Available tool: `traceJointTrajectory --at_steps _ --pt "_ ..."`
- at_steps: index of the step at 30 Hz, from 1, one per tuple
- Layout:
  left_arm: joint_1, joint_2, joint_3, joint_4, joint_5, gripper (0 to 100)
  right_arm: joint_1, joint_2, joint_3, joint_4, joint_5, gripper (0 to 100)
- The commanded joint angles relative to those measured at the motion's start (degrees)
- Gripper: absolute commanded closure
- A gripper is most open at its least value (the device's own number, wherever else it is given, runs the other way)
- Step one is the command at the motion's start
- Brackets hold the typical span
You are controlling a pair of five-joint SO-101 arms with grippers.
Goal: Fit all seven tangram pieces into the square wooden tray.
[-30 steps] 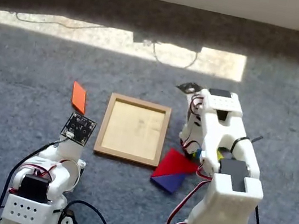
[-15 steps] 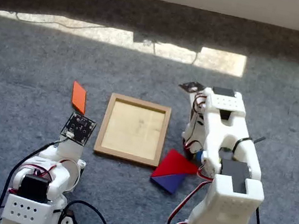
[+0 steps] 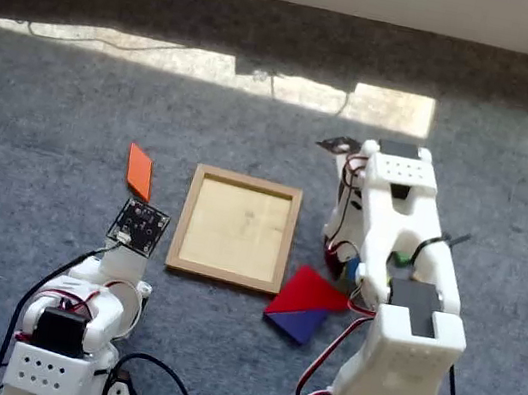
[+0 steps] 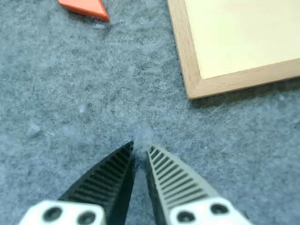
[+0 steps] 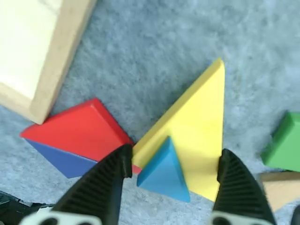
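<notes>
Tangram pieces (image 3: 307, 291) lay at the tray's (image 3: 244, 180) four o'clock. Right gripper (image 5: 174, 158), fingers spread, straddled a blue triangle (image 5: 164, 173) overlapping the yellow triangle (image 5: 201, 126); closing could drag both. Left gripper (image 4: 140, 151) had its fingers pressed together.

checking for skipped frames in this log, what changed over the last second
The right arm stretched slightly farther out over the carpet, away from its base. Its open right gripper straddles the blue triangle, which lies on the yellow triangle. Nothing was gripped or released. The left arm, the wooden tray and the orange piece stayed put.
</notes>
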Motion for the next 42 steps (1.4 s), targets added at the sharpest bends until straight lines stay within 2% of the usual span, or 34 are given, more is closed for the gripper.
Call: traceJointTrajectory --at_steps 1,8,18,20,24,31,32,36,42 --pt "0.7 -1.2 1.2 -0.1 0.5 99 -1.3 -2.7 -5.6 2.2 -2.0 80.7" --pt "0.7 -1.2 1.2 -0.1 0.5 99 -7.4 -2.7 -11.5 4.4 -4.4 80.7" --pt "0.7 -1.2 1.2 -0.1 0.5 99 -20.6 -2.2 -18.5 2.2 -3.9 80.7" --pt "0.7 -1.2 1.2 -0.1 0.5 99 -23.0 -2.1 -18.7 0.0 -2.1 80.7" --pt "0.7 -1.2 1.2 -0.1 0.5 99 -26.7 -2.0 -18.6 -5.1 6.9 80.7" --pt "0.7 -1.2 1.2 -0.1 0.5 99 -26.0 -2.3 -18.7 -5.4 7.3 80.7" --pt "0.7 -1.2 1.2 -0.1 0.5 99 -25.0 -2.2 -18.7 -5.4 6.3 80.7" --pt "0.7 -1.2 1.2 -0.1 0.5 99 -19.4 -2.0 -18.9 -6.8 -5.4 78.9" --pt "0.7 -1.2 1.2 -0.1 0.5 99 -11.6 -1.2 -18.6 -9.9 -21.9 62.2"
